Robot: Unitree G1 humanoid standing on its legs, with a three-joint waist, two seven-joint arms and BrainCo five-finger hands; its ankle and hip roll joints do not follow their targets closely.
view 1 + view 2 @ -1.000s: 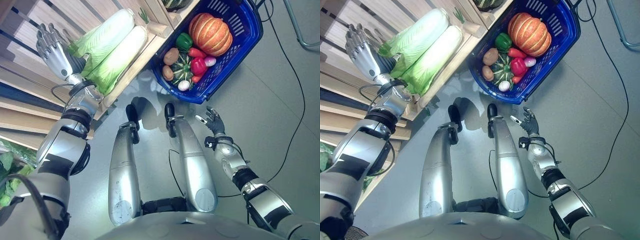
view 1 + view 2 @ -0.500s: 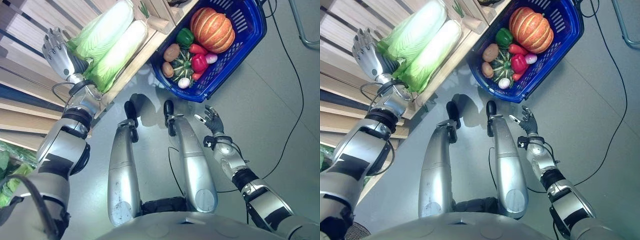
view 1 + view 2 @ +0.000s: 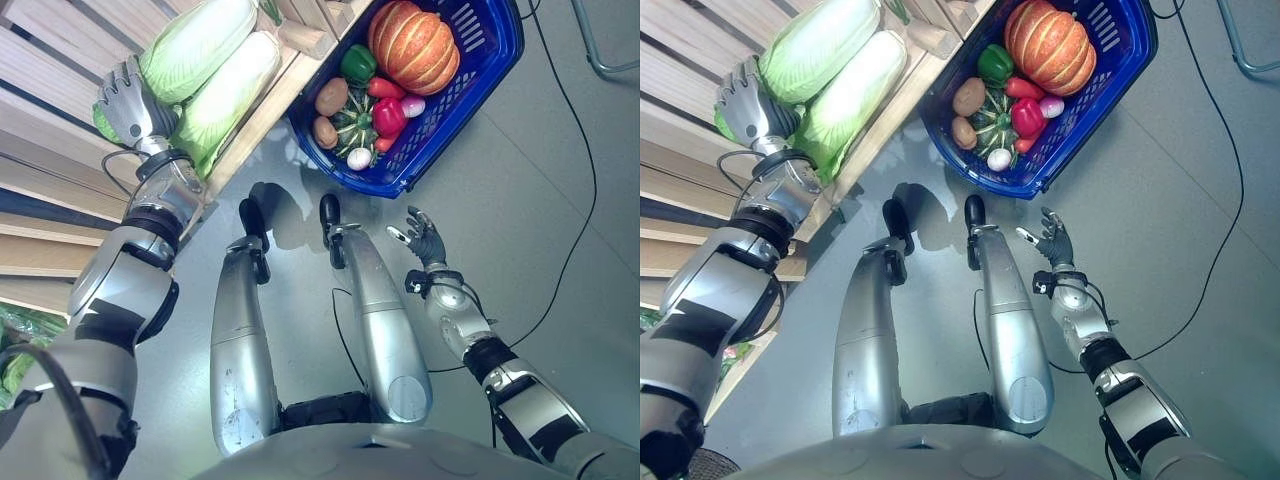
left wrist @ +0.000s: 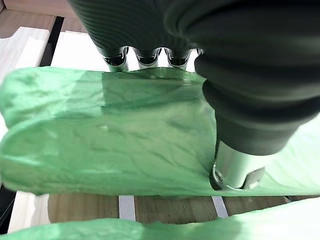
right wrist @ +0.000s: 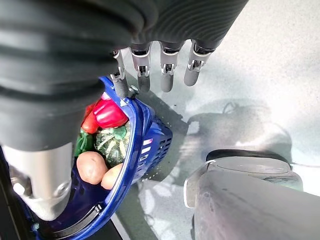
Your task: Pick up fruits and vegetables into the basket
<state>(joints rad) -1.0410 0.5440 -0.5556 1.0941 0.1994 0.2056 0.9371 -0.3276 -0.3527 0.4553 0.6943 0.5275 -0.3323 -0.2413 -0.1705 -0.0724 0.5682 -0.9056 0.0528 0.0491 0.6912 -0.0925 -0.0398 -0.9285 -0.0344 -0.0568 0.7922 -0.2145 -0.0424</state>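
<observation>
The left hand is laid on the leafy end of a cabbage on the wooden shelf, fingers closing around the leaves. The firm stalk should be clasped before lifting toward the basket. The right hand hangs relaxed, empty.

A slatted wooden shelf stands beside a grey floor.

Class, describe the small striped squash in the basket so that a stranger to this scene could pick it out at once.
Find the blue basket on the grey floor beside the wooden shelf. Near its middle, below the big orange pumpkin, lies the small squash. Alone among the potatoes, peppers and pale round pieces around it, it is dark green with light ribs.
</observation>
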